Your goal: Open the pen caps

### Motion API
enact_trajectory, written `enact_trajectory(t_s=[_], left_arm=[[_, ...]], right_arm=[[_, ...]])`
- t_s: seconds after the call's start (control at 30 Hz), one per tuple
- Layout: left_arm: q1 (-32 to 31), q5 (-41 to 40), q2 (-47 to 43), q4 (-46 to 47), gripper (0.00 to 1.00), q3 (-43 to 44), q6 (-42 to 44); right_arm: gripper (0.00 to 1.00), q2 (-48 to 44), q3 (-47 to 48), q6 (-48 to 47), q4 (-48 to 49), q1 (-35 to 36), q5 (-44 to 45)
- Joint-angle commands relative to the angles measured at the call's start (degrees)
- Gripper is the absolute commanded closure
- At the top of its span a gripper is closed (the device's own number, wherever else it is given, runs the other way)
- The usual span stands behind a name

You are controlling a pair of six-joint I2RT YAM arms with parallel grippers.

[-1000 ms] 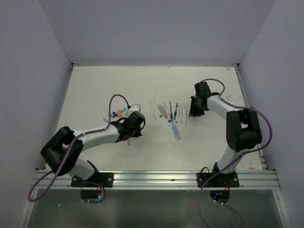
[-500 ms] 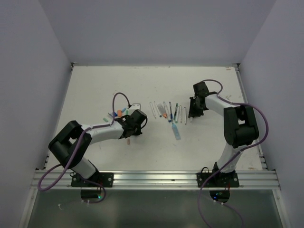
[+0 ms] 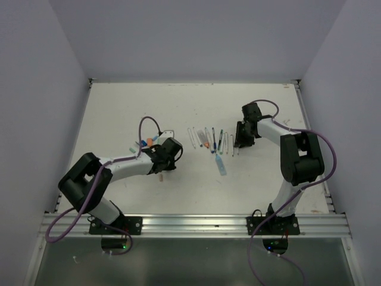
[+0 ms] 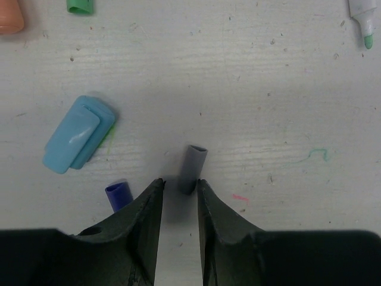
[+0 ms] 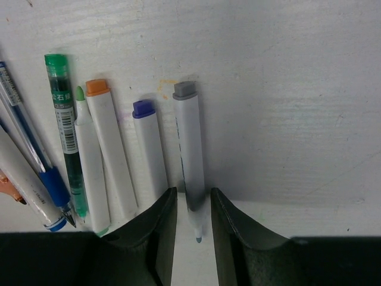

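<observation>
Grey cap (image 4: pixel 193 169) lies free before the parted left end effector (image 4: pixel 180 182), pen (image 5: pixel 190 143) within the parted right end effector (image 5: pixel 193 192); arms barely shifted, so this pen seems done.

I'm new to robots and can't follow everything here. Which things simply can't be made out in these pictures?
- Top view: pens and loose caps too small to tell apart.
- Left wrist view: top edge cuts off the orange cap and green cap; the left claw covers part of the blue cap.
- Right wrist view: unclear whether the right claw touches the grey-ended pen.
</observation>
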Motion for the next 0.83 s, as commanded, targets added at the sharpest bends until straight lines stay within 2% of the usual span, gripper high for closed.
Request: enact_trajectory(t_s=[0.0, 0.13, 0.3, 0.37, 0.4, 0.5, 0.53, 0.57, 0.7, 0.8], left_arm=[[0.55, -1.8, -3.03, -1.28, 0.67, -0.7, -0.47], [0.55, -1.27, -7.33, -1.45, 0.51, -0.88, 0.76], [0.47, -0.13, -11.81, -2.15, 0.44, 0.7, 2.69], [0.46, 1.36, -12.61, -2.33, 0.39, 1.75, 3.22], [0.46, 2.59, -13.22, -2.33, 0.36, 2.02, 3.31], [0.38, 4.44, -14.71, -1.63, 0.3, 1.94, 3.31], [0.38, 5.84, -15.16, -0.67, 0.26, 1.67, 3.31], [0.38, 6.72, -15.68, -0.14, 0.24, 1.41, 3.13], [0.46, 11.73, -18.58, 2.93, 0.18, -1.48, 1.64], [0.46, 17.79, -21.91, 8.55, 0.1, -5.96, 0.24]], right_arm=[[0.67, -2.16, 0.09, -1.0, 1.32, 0.1, -0.04], [0.61, -6.02, -0.96, -0.82, 1.93, 0.1, 1.35], [0.55, -12.86, -2.28, -1.17, 0.53, 0.1, 3.73], [0.49, -14.9, -3.33, -1.26, -0.17, 0.18, 3.82], [0.41, -16.82, -3.6, -1.09, -1.31, 0.1, 3.82], [0.4, -18.94, -5.0, -1.17, -3.33, 0.27, 2.59], [0.34, -20.78, -5.79, -0.91, -3.78, 0.53, 2.68], [0.01, -21.84, -7.8, -0.65, -3.69, 0.8, 0.59], [0.01, -28.51, -13.78, -1.0, -2.81, 2.73, -1.63], [0.01, -34.14, -17.39, -1.61, -2.47, 4.05, -4.86]])
